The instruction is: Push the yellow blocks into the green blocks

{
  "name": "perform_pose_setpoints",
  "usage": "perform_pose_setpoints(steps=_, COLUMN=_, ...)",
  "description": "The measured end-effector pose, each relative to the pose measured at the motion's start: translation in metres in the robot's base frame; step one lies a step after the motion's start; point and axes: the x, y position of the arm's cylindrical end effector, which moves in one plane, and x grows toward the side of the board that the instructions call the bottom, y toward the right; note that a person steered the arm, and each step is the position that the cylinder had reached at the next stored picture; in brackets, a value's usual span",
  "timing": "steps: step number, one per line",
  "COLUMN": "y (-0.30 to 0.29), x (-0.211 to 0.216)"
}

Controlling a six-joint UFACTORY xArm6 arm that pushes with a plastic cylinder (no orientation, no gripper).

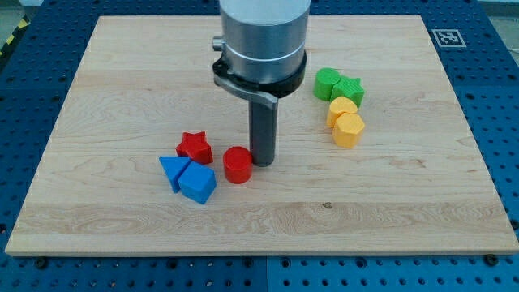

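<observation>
Two green blocks sit at the view's right: a round green block and a green star touching it. A yellow heart-like block lies just below the green star, touching it. A yellow hexagon lies below and against the yellow heart. My tip stands on the board at the view's middle, right beside the red cylinder and well to the left of the yellow blocks.
A red star lies left of the red cylinder. A blue triangle and a blue block lie together below it. The wooden board rests on a blue perforated table.
</observation>
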Motion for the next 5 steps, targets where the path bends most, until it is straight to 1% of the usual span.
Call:
perform_pose_setpoints(steps=1, y=-0.010, x=-0.001)
perform_pose_setpoints(steps=2, y=0.018, x=-0.015)
perform_pose_setpoints(steps=4, y=0.109, x=-0.016)
perform_pose_setpoints(steps=5, y=0.122, x=-0.016)
